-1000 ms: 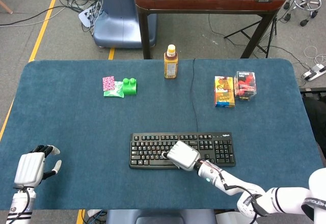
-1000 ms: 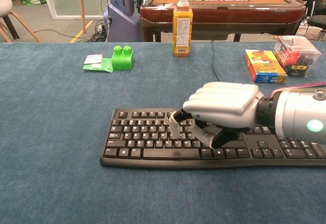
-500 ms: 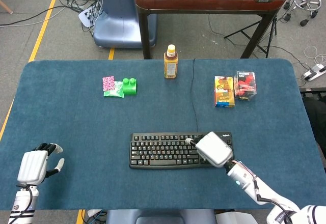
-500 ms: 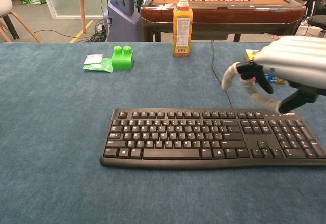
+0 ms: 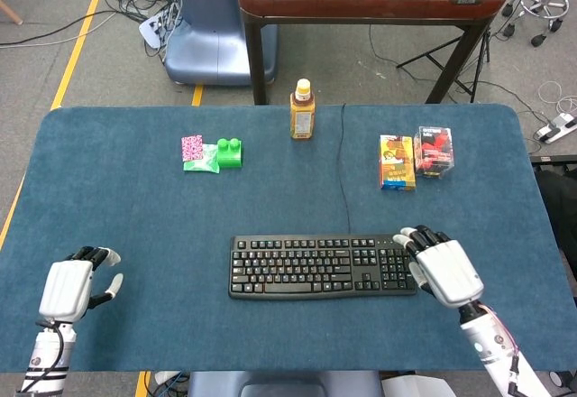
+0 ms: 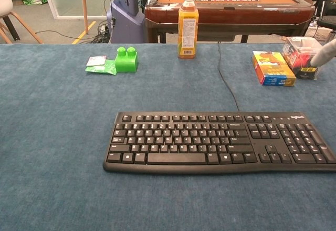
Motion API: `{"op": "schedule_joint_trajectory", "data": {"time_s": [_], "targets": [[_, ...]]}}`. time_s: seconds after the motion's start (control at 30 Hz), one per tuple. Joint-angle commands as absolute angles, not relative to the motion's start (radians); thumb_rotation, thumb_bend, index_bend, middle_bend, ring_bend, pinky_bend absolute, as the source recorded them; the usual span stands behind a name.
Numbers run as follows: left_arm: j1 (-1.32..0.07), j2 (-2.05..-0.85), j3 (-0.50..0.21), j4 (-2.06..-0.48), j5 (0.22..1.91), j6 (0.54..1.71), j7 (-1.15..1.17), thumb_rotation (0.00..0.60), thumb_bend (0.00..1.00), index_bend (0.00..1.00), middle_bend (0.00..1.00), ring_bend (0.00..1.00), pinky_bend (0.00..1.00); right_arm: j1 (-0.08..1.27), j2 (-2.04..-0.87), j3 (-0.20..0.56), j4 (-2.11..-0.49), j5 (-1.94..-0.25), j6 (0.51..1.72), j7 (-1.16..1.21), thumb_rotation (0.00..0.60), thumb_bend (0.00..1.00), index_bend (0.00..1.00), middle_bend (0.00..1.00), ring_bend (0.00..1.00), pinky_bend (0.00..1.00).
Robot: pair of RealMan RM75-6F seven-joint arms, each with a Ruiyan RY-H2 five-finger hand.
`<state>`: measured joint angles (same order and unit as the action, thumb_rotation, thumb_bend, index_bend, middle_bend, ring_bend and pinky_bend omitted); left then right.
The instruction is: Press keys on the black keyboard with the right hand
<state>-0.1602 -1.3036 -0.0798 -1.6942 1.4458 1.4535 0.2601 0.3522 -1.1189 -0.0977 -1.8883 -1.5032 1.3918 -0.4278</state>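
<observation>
The black keyboard [image 5: 322, 267] lies flat on the blue worktop [image 5: 135, 226], near its front edge. I judge it rigid and light, so I'd press straight down on single keys with a fingertip to avoid sliding it. My right robot hand [image 5: 442, 266] hovers off its right end, fingers spread, holding nothing; the left robot hand [image 5: 70, 284] is likewise empty.

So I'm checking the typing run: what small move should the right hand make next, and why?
Probably swing the right hand toward the robot's left, back over the black keyboard, then lower its fingers. It sits off the keyboard's right end, holding nothing, fingers apart, apparently pressing no key.
</observation>
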Motion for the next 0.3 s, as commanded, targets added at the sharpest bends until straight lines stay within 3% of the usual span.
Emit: {"op": "schedule_joint_trajectory", "data": {"time_s": [0.03, 0.3], "targets": [[-0.167, -1.304, -0.084, -1.690, 1.437, 1.442, 0.255, 0.600, 0.29, 0.47, 0.49, 0.36, 0.47, 0.301, -1.124, -0.111, -1.859, -1.516, 1.434, -0.388, 0.600, 0.50, 0.27, 0.27, 0.20, 0.44], [-0.176, -1.309, -0.085, -1.686, 1.430, 1.430, 0.257, 0.600, 0.29, 0.47, 0.49, 0.36, 0.47, 0.255, -1.126, -0.100, -1.824, -1.507, 1.442, -0.340, 0.600, 0.50, 0.27, 0.26, 0.21, 0.44]]}}
